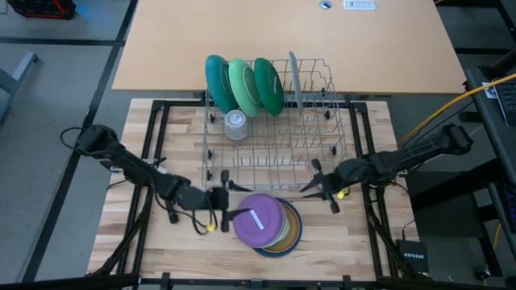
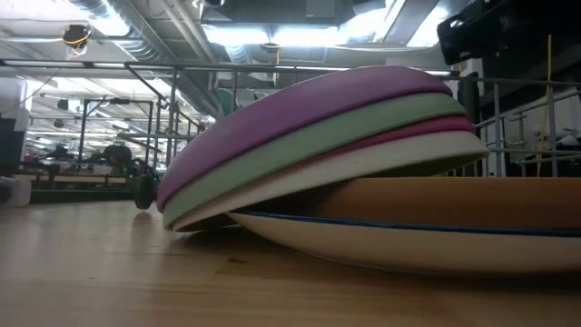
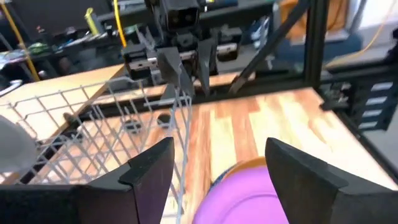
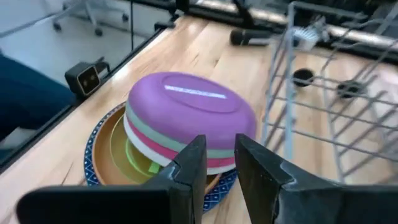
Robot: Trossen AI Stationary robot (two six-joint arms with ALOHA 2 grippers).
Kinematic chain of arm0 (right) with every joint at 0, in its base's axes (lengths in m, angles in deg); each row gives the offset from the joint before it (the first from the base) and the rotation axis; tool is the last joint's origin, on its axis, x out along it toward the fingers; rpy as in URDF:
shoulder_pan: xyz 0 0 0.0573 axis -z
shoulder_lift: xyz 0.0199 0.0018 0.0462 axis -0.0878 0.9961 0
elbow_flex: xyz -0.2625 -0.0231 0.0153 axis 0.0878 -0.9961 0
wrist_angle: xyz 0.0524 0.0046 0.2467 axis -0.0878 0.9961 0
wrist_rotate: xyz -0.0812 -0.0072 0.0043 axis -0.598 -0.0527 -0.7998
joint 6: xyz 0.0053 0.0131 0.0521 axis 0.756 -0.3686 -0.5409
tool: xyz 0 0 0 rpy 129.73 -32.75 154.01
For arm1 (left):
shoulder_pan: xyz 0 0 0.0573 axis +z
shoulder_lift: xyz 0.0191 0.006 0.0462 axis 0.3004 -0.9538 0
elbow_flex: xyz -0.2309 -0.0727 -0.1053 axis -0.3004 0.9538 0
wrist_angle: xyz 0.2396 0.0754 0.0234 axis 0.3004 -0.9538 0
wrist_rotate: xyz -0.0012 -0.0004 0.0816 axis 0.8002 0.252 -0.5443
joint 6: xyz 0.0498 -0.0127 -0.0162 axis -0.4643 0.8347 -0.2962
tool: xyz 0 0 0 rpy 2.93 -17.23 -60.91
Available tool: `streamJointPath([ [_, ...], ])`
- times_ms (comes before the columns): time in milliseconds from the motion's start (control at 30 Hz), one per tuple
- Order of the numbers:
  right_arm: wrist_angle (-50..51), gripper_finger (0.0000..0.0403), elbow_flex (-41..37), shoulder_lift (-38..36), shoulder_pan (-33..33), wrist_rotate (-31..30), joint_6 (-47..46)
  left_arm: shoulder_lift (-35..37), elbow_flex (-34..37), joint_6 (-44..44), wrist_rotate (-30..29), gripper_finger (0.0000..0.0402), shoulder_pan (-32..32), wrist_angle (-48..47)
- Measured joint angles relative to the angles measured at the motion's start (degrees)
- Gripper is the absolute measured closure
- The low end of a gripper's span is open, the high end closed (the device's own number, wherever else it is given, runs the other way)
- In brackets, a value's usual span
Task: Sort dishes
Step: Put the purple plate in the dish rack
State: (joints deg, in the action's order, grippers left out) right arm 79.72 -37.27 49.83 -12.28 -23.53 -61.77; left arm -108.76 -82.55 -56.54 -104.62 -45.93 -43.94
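The main risk lay in the stack of dishes at the front of the table, just ahead of the wire dish rack: the purple bowl sat upside down on top of pale green, pink and white ones, and in the low view these upper bowls leaned to one side, one edge down near the wood and the other propped on the tan dish and the blue-rimmed plate underneath. A push from the side could, I judged, have slid the whole tilted pile instead of lifting one piece, and a grab at the purple rim might have dragged the nested bowls below along with it (they fit closely). The rack wires stood just beside the stack, so a lifted dish could have snagged there too. The left gripper hovered at the stack's left edge with its fingers spread wide, well above the purple bowl and gripping nothing. The right gripper hung near the rack's front right corner, aimed at the stack, its fingers only a narrow gap apart and empty. Three green and teal plates already stood upright in the rack's back row.
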Motion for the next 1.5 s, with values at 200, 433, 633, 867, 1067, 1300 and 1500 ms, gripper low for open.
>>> streamJointPath([
  [200,2.7,0.0315,5.7,9.3,-0.5,0.7,4.4,-8.0,-6.1,5.4,-4.3,0.0159,-4.5,-3.5],
  [433,3.2,0.0315,8.7,16.7,-6.4,-0.7,11.4,-16.1,-11.5,12.5,-4.8,0.0159,-7.6,-3.4],
  [633,3.3,0.0315,9.0,20.1,-12.0,-11.9,16.3,-20.7,-14.9,15.9,-4.9,0.0159,-8.5,-4.9],
  [867,0.3,0.0315,9.0,25.3,-15.0,-14.7,18.3,-22.1,-15.2,27.2,-4.8,0.0159,-8.7,-12.3],
  [1067,-7.5,0.0315,9.0,29.2,-14.9,-17.9,18.4,-22.1,-15.2,35.4,-4.4,0.0159,-8.8,-17.9],
  [1300,-7.9,0.0315,9.0,30.1,-14.9,-19.8,22.8,-22.1,-15.2,45.4,-4.2,0.0159,-9.5,-21.6],
  [1500,-7.9,0.0315,9.0,30.2,-14.9,-19.7,26.1,-22.1,-15.2,55.0,-4.9,0.0159,-9.5,-27.3],
])
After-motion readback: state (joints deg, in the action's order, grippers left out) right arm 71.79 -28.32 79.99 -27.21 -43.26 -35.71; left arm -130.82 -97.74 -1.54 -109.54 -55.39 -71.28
